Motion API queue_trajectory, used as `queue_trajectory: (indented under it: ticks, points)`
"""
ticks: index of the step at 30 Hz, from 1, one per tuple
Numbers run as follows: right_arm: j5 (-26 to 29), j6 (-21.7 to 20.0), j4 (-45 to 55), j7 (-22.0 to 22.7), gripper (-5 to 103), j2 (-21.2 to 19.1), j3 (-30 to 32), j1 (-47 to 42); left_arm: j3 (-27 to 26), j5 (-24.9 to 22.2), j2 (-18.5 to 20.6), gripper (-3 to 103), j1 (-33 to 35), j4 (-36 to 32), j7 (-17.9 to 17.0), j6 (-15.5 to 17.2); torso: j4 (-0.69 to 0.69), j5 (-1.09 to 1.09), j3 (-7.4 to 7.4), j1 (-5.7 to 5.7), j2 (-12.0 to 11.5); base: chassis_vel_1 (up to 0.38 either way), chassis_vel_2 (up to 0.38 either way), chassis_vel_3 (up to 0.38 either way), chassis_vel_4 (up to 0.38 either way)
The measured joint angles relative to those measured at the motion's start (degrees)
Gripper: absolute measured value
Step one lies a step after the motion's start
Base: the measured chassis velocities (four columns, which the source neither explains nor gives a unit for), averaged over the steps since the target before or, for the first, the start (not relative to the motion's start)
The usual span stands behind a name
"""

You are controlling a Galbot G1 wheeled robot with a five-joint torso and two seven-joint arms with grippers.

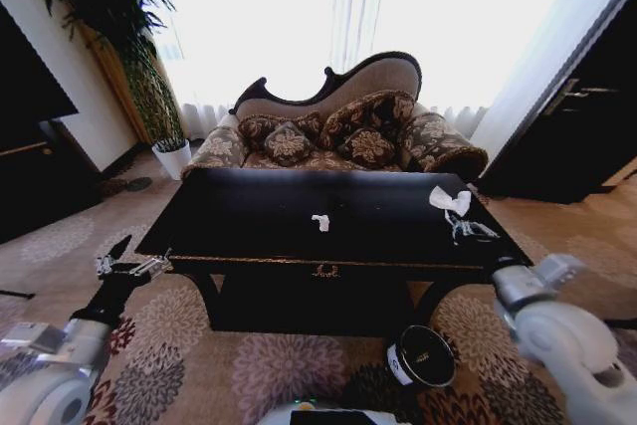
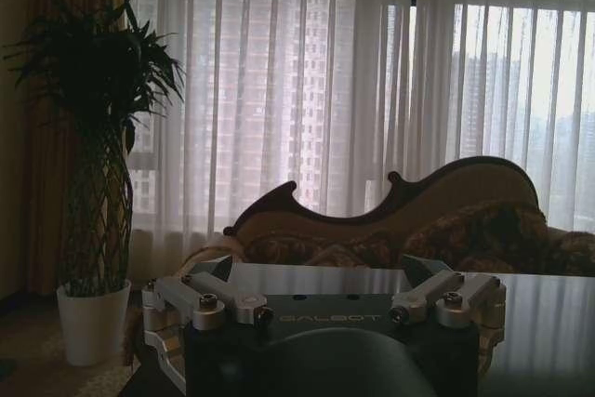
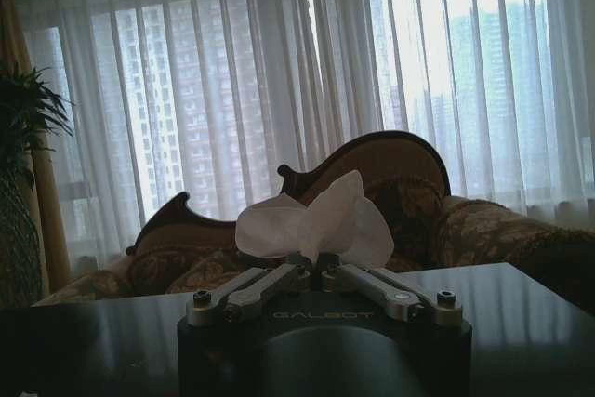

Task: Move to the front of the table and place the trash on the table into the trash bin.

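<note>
Right claw (image 3: 311,271) closed on tissue (image 3: 316,223) at surface (image 1: 259,208) right edge; left claw (image 1: 127,266) open, clear. Sofa (image 1: 338,126) behind, bin (image 1: 422,356) below.

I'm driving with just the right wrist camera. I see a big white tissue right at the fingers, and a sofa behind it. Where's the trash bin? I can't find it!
Observer: The trash bin stands on the carpet in front of the table. It is lower and closer to the robot than the right gripper, which is shut on the crumpled tissue.
Operator: Is there more trash up there?
Observer: Yes, a small white paper scrap lies near the middle of the table.
Operator: What's my other arm doing?
Observer: The left gripper hangs open just off the table's front left corner, holding nothing.
</note>
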Motion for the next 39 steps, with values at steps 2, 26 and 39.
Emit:
queue_trajectory:
  ticks: [2, 26, 39]
  points:
    - [-0.71, 1.28, -0.39, -0.85, 1, 0.5, 0.1, -0.61, 0.0, 0.0, 0.0, 100, 0.0, 0.0, 0.0, 0.0, 0.0, 0.0, 0.0, 0.0, 0.0, 0.0, 0.0, 0.0, 0.0]
    - [-15.05, 23.68, -14.87, -9.82, 1, 11.14, 0.04, -8.45, 0.0, 0.0, 0.0, 100, 0.0, 0.0, 0.0, 0.0, -0.01, 0.01, 0.0, 0.0, 0.0, 0.0, 0.0, 0.0, 0.0]
    - [-17.65, 29.14, -22.47, -12.02, 1, 16.28, -3.25, -8.65, 0.0, 0.0, 0.0, 100, 0.0, 0.0, 0.0, 0.0, 0.0, 0.0, 0.0, 0.0, 0.0, 0.0, 0.0, 0.0, 0.0]
